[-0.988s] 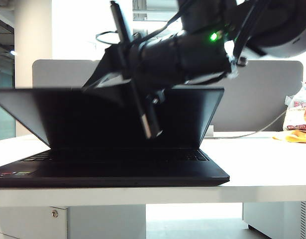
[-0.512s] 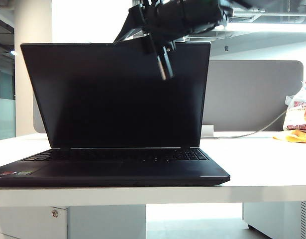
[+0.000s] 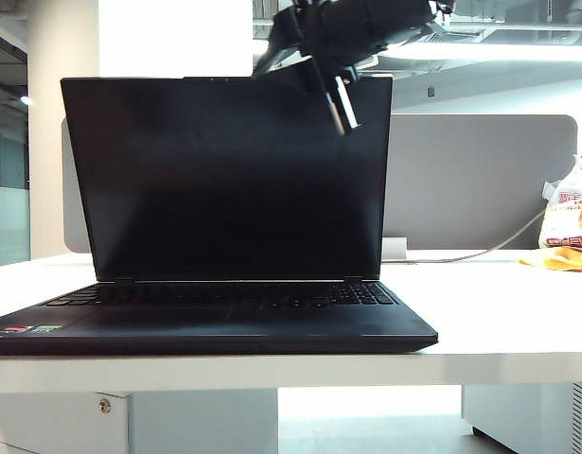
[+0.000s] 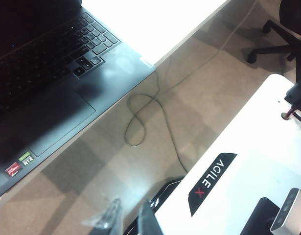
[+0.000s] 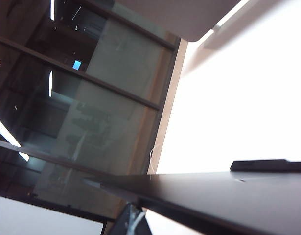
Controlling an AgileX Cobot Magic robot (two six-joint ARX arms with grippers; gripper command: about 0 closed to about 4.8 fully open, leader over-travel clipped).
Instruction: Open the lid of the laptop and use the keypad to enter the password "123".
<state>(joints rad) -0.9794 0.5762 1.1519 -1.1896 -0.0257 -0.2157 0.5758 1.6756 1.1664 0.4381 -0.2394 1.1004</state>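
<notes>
The dark laptop (image 3: 224,326) sits on the white table (image 3: 518,322) with its lid (image 3: 224,180) raised upright and its screen black. The keypad (image 3: 366,295) forms the right end of the keyboard and is uncovered; in the left wrist view the keypad (image 4: 94,36) lies beyond the trackpad (image 4: 47,117). My right gripper (image 3: 344,109) hangs shut at the lid's top edge, right of centre, fingers slanting down in front of the screen. In the right wrist view its tips (image 5: 133,215) meet the lid's (image 5: 238,200) edge. My left gripper (image 4: 127,220) hovers off the table's front over the floor, slightly open and empty.
A grey divider board (image 3: 480,180) stands behind the laptop. A bag with orange items (image 3: 565,227) and a cable (image 3: 480,253) lie at the back right. On the floor are a looped cable (image 4: 150,112), an office chair (image 4: 282,34) and the white robot base (image 4: 248,161).
The lid has swung up from half open to upright. My right gripper rose with its top edge and shifted slightly right. The left gripper has not moved.
</notes>
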